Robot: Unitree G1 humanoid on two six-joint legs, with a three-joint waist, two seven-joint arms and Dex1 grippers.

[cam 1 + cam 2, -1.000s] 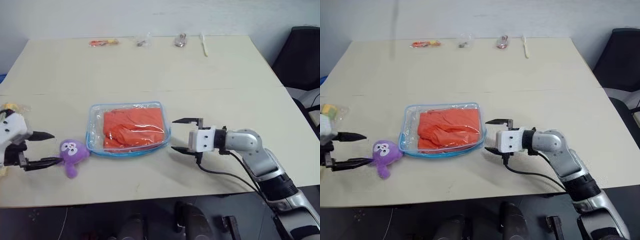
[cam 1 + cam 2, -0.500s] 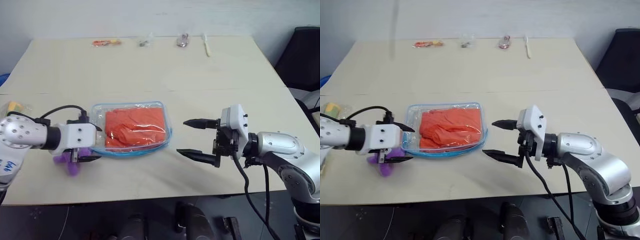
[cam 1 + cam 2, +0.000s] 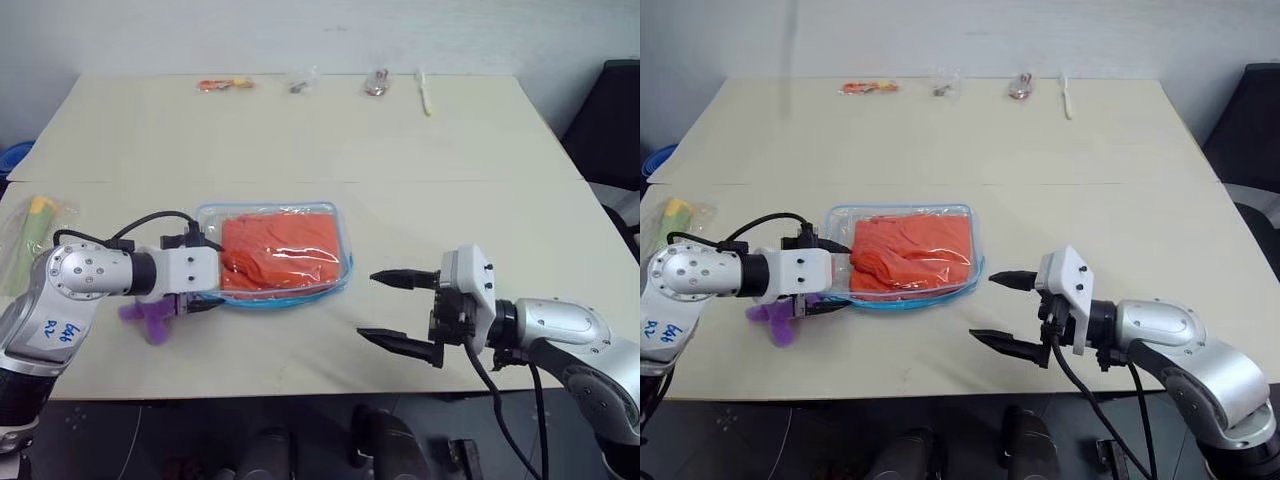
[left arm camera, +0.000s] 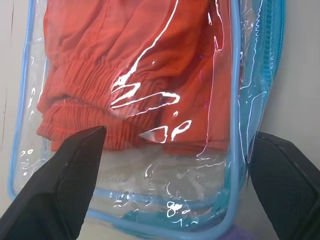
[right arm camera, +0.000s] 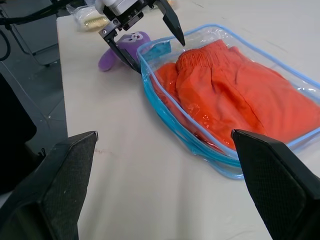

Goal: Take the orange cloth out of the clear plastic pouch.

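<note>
The clear plastic pouch (image 3: 290,297) with a light blue rim lies flat near the table's middle. The orange cloth (image 3: 285,252) is folded inside it, its gathered hem (image 4: 85,82) facing my left gripper. My left gripper (image 3: 210,272) is open, with one finger (image 4: 65,185) on each side of the pouch's left end. My right gripper (image 3: 370,305) is open and empty, held above the table to the right of the pouch and apart from it.
A small purple plush toy (image 3: 150,318) lies under my left gripper by the pouch's left end. A wrinkly bag with a yellow-green brush (image 3: 35,225) sits at the left edge. Small items (image 3: 298,83) line the far edge. A black chair (image 3: 612,110) stands at the right.
My left gripper swung right from beside the plush toy to the pouch's left end. My right gripper rolled and drew back from the pouch's right side toward the near edge.
</note>
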